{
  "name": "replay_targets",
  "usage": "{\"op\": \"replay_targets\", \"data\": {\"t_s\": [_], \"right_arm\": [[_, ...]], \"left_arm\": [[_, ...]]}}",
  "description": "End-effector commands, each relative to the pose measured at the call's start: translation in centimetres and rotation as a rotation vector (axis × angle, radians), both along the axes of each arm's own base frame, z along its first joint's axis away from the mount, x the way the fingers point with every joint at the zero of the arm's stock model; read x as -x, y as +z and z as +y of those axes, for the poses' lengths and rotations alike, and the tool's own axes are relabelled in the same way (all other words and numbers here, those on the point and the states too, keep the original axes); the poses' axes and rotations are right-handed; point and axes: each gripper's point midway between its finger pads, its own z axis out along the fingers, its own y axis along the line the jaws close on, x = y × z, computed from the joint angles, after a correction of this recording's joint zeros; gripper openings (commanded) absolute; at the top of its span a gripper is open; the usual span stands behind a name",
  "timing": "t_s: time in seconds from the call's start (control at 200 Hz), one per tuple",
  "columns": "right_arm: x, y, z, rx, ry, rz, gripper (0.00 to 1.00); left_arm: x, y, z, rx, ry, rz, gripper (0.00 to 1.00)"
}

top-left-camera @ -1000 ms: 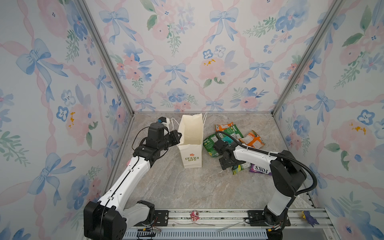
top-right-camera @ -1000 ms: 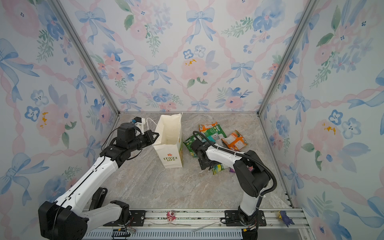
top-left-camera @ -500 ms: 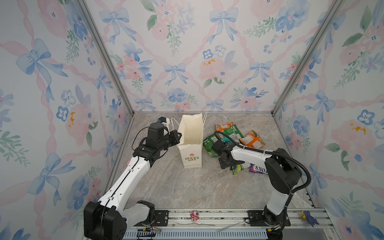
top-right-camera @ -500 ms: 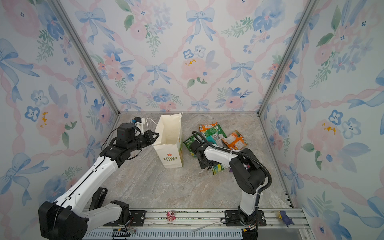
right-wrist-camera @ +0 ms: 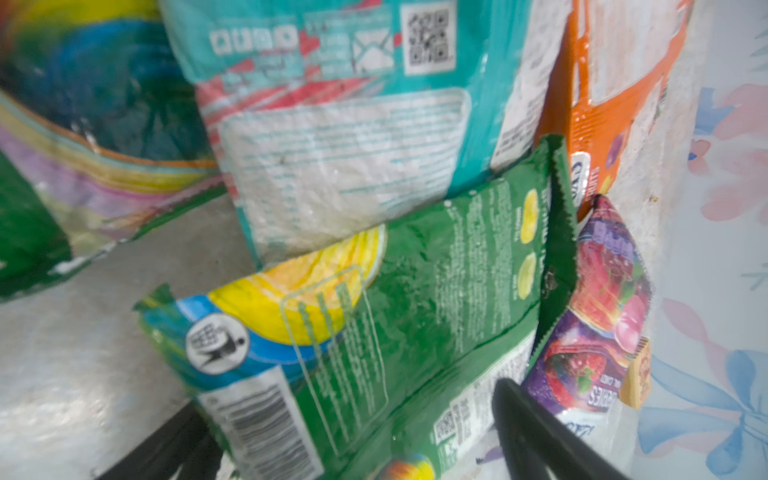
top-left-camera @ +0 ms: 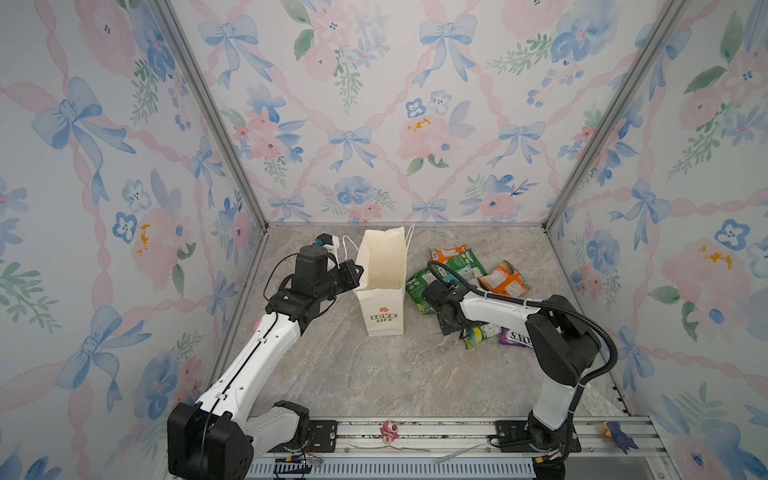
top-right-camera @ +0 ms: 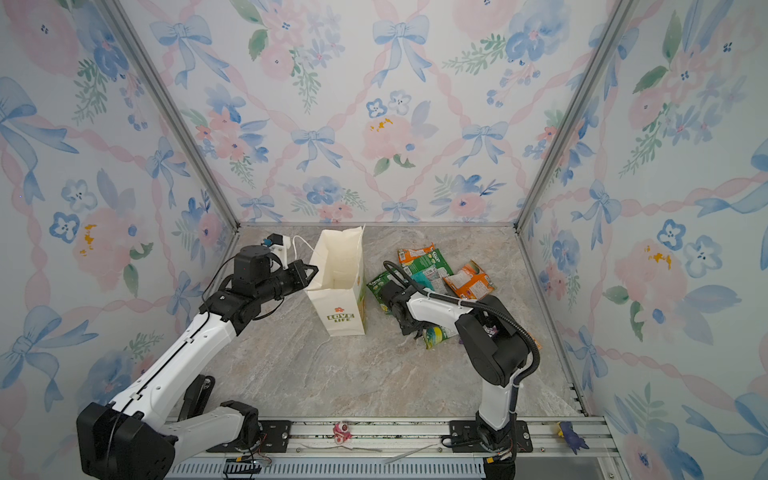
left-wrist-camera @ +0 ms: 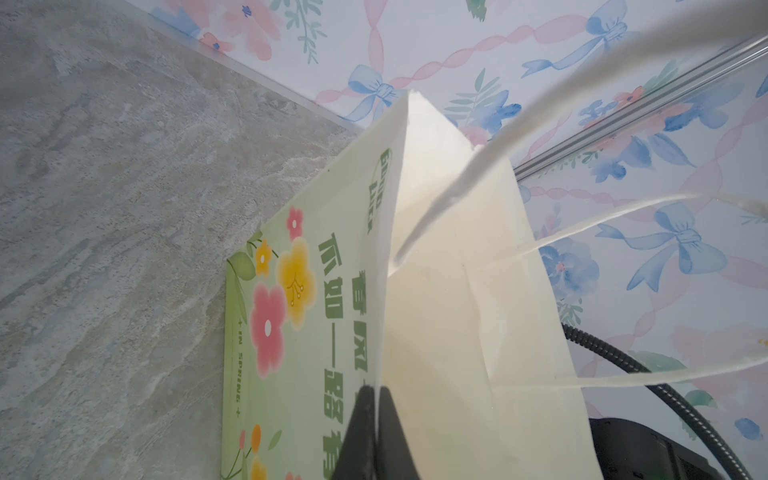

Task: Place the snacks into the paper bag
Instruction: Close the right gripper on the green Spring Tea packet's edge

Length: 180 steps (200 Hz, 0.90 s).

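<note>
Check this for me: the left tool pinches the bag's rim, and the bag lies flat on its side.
One thing is wrong. The left tool does pinch the bag at its rim, but the bag stands upright on its base with its mouth open, not flat on its side. Both top views show it.

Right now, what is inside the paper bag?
In both top views the paper bag shows only bare cream inner walls; the snacks in view lie outside it. Its floor is hidden behind its front wall.
</note>
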Motion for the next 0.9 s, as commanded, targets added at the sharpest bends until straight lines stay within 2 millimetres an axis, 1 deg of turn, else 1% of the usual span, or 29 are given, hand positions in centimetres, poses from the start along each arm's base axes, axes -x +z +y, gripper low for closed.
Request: {"op": "replay_targets", "data": {"t_s": [0.0, 0.075, 0.15, 0.305, 0.54, 0.785, 0.895], "right_arm": [[0.15, -1.09, -0.87, 0.025, -0.017, 0.012, 0.95], [0.14, -1.31, -0.91, 0.028, -0.017, 0.015, 0.91], [0.08, -1.50, -0.94, 0.030, -0.017, 0.018, 0.83], [0.23, -1.93, -1.10, 0.039, -0.019, 0.030, 0.72], [0.23, -2.05, -1.17, 0.028, -0.023, 0.037, 0.53], [0.20, -1.75, -1.02, -0.010, -0.026, 0.038, 0.34], [0.15, -1.26, -0.86, -0.046, -0.029, 0.031, 0.21]], "left_arm": [[-0.05, -0.31, -0.15, 0.018, -0.009, 0.004, 0.00], [-0.04, -0.46, -0.24, 0.021, -0.012, 0.008, 0.00], [-0.09, -0.44, -0.25, 0.024, -0.010, 0.010, 0.00], [-0.14, -0.29, -0.27, 0.025, -0.010, 0.007, 0.00], [-0.16, -0.40, -0.27, 0.024, -0.010, 0.010, 0.00], [-0.20, -0.37, -0.31, 0.025, -0.011, 0.009, 0.00], [-0.19, -0.33, -0.29, 0.027, -0.010, 0.009, 0.00]]}}
